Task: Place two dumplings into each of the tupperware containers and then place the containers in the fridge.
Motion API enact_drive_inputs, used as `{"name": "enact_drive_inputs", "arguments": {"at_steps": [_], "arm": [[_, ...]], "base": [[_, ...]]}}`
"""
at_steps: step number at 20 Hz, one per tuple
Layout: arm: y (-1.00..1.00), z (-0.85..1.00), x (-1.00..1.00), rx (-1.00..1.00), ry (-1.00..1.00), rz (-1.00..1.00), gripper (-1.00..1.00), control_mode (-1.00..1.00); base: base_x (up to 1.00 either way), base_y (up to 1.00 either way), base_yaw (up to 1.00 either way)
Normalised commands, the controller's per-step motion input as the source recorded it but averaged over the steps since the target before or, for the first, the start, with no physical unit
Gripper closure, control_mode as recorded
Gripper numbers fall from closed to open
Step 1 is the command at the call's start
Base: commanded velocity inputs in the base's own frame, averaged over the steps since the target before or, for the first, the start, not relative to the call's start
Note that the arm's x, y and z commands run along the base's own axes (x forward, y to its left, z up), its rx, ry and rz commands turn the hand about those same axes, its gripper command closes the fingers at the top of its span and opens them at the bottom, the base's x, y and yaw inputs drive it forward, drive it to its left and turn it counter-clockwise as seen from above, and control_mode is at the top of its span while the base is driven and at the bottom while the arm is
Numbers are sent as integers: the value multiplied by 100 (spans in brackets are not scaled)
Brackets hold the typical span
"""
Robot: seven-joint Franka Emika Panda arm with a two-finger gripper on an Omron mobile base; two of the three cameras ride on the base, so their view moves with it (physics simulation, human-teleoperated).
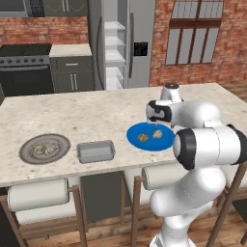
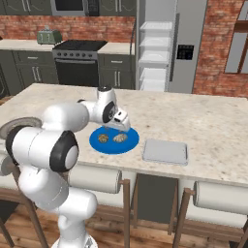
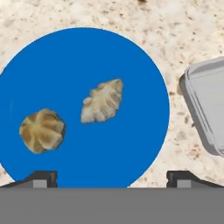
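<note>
Spread tool point(image 3: 111, 177) hovers above two dumplings point(image 3: 102, 101).

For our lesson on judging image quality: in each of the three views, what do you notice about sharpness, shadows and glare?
Left base view: soft, slightly blurry render, even light, no glare on the fridge. Right base view: same flat light, faint shading under the gripper. Hand view: sharpest; the dumplings on the blue plate cast almost no shadow.

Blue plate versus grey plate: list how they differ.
The blue plate is bright and flat-looking; the grey plate is dull with a raised rim. The blue plate lies under the open gripper; the grey plate sits far along the counter. Both are round and hold two dumplings.
</note>
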Motion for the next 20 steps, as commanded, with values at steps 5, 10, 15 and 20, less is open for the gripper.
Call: {"name": "enact_drive_inputs", "arguments": {"at_steps": [5, 10, 15, 20], "arm": [[-12, -23, 32, 0, 19, -18, -100, -100], [-18, -34, 35, 9, 19, -15, -100, -100], [-5, -45, 54, 5, 0, -1, -100, -100], [0, -35, 40, 2, 8, -1, -100, -100]], "base": [[0, 0, 0], [0, 0, 0], [0, 0, 0], [0, 0, 0]]}}
